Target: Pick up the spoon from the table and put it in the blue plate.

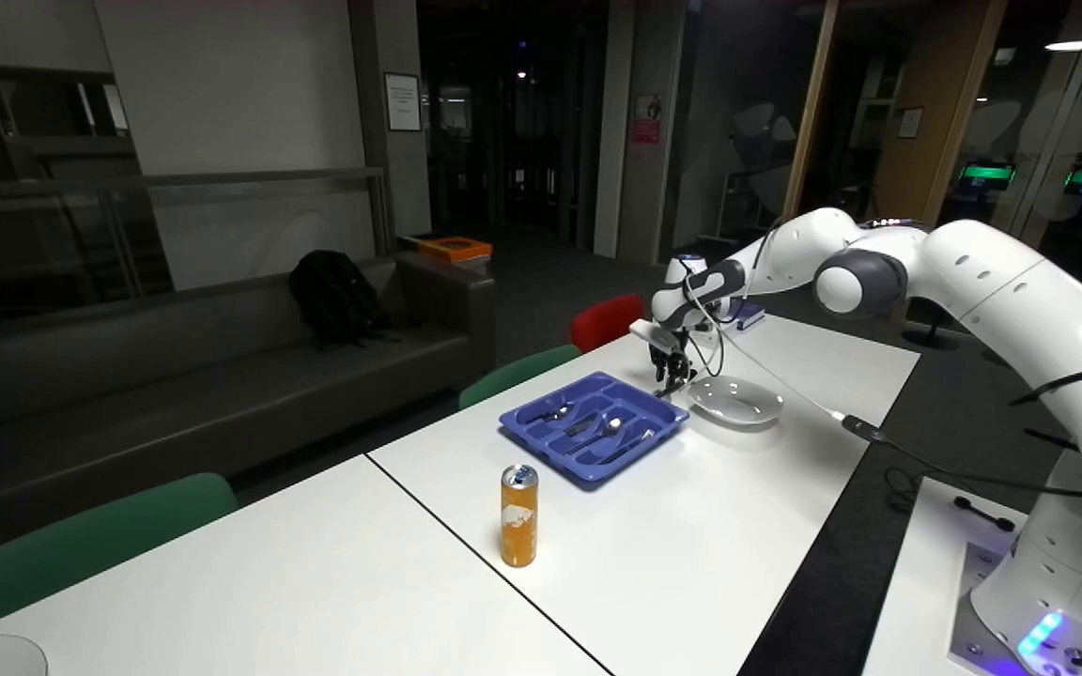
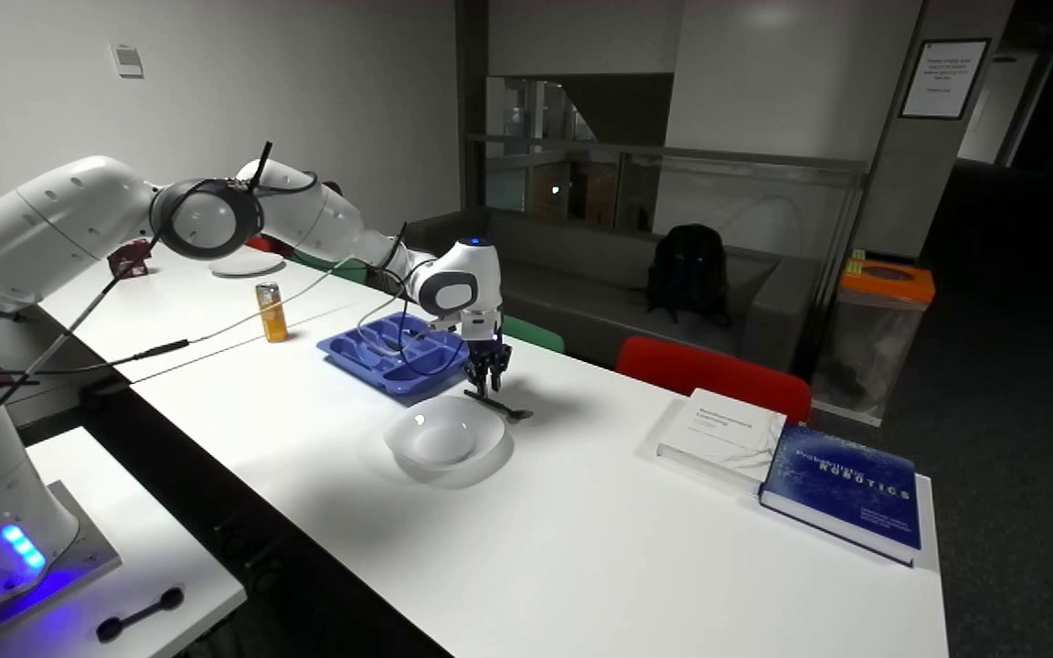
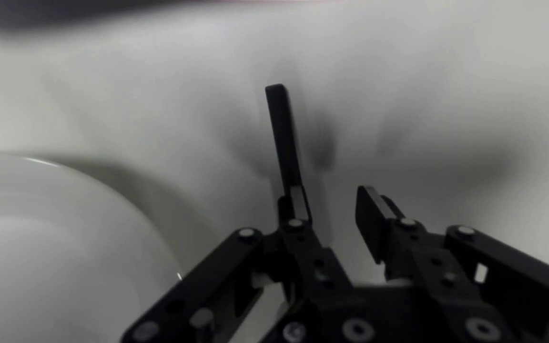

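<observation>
The black spoon lies on the white table beside a white bowl. In the wrist view its handle runs up from behind the left finger; the rest is hidden by the gripper. My gripper is open, with a gap between the fingers and nothing seen held there. In both exterior views the gripper points down, low over the spoon. The blue plate, a rectangular tray with compartments, stands close by and holds several pieces of cutlery. It also shows in an exterior view.
The white bowl is very close to the gripper; in the wrist view it fills the lower left. An orange can stands beyond the tray. Two books lie at one table end. A dark blurred edge crosses the wrist view's top left.
</observation>
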Robot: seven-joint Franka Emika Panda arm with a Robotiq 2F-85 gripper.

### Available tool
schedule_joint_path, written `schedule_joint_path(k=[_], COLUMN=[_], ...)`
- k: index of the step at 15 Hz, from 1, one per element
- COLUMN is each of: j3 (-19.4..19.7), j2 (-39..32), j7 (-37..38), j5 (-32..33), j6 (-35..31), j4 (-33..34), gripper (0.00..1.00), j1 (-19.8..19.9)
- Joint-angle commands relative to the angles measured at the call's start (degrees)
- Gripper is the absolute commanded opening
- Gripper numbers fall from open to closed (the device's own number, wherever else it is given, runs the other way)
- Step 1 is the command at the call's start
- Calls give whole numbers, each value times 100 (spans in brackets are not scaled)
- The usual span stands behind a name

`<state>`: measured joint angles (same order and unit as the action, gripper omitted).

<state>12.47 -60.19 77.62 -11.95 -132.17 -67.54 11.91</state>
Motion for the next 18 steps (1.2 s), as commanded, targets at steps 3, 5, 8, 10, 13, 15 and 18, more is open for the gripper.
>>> schedule_joint_path(k=[3, 5, 8, 10, 13, 15, 18], j3=[81, 81, 81, 83, 78, 74, 75], j2=[-141, -165, -172, -178, -183, -185, -208], j7=[182, 183, 182, 186, 176, 163, 159], j5=[133, 143, 156, 166, 173, 175, 192], j6=[240, 267, 330, 385, 435, 465, 509], j4=[229, 255, 277, 300, 324, 332, 364], gripper=[43, 37, 30, 34, 36, 35, 27], j1=[-21, -23, -24, -26, -18, -10, -7])
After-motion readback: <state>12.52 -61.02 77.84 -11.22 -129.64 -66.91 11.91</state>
